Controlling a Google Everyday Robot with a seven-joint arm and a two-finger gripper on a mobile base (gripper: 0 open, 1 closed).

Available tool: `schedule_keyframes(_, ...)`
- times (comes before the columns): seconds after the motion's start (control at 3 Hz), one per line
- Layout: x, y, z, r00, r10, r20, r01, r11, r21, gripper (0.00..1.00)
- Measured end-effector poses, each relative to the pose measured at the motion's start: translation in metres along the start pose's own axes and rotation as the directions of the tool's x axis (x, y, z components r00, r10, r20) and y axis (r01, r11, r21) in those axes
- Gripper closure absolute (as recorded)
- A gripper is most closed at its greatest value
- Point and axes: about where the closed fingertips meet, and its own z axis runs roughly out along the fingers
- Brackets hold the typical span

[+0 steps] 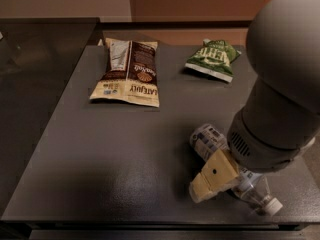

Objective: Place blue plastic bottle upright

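Note:
The blue plastic bottle (207, 139) lies on its side on the dark table (125, 154), near the front right. Its labelled base end points toward the table's middle and its white cap (273, 207) points to the front right edge. My gripper (219, 178) is down over the middle of the bottle, with one tan pad showing on the bottle's near side. The large grey arm (280, 99) above hides the far side of the bottle and the rest of the gripper.
A brown and cream snack bag (129, 71) lies flat at the back left of the table. A green chip bag (212, 59) lies at the back right. A lower dark counter (35, 59) adjoins the table on the left.

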Motion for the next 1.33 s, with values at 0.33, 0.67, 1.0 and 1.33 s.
schedule_keyframes(0.33, -0.001, 0.004, 0.009, 1.000, -0.012, 0.010, 0.012, 0.9999, -0.006, 0.00)
schedule_keyframes(0.67, -0.001, 0.007, 0.018, 1.000, -0.024, 0.017, 0.024, 0.9997, -0.009, 0.00)
schedule_keyframes(1.0, 0.000, 0.009, 0.022, 0.999, -0.029, 0.019, 0.029, 0.9995, -0.010, 0.00)
schedule_keyframes(1.33, 0.001, 0.009, 0.026, 0.999, -0.030, 0.019, 0.031, 0.9994, -0.017, 0.18)
